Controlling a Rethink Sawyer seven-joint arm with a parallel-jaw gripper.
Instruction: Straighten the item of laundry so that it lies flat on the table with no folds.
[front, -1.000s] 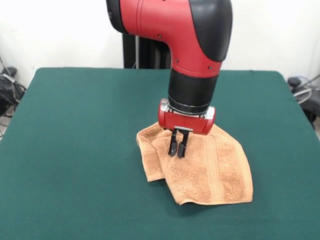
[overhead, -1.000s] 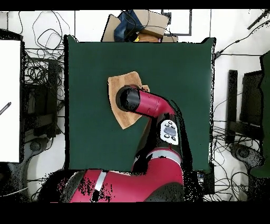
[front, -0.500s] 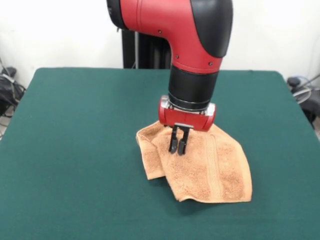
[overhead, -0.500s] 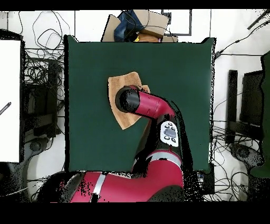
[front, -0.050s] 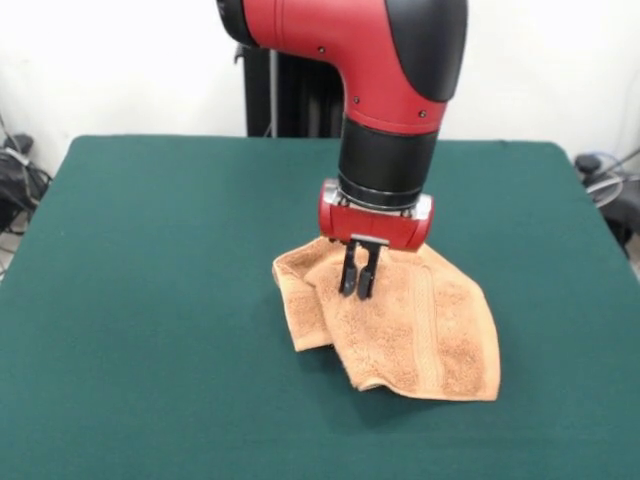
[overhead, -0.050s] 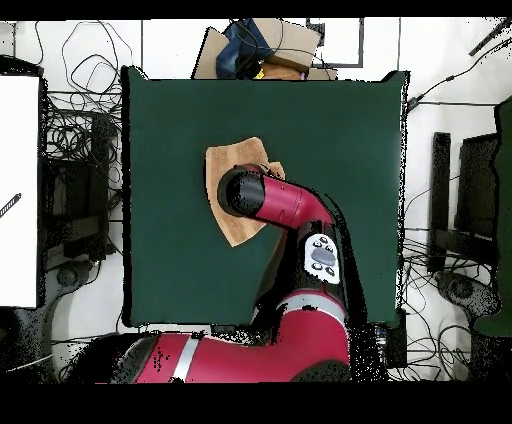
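- A small light orange-tan terry towel (front, -0.050s: 400, 330) with a woven band stripe is seen rumpled and folded over itself, right of centre on the dark green felt worktop (front, -0.050s: 150, 300).
- In the overhead view the towel (overhead, -0.050s: 232, 165) lies left of centre, largely covered by the red and black arm (overhead, -0.050s: 290, 210).
- The gripper (front, -0.050s: 357, 283) is set on the towel's upper left part; its black fingers (front, -0.050s: 348, 282) are pinched together on a raised fold of cloth.
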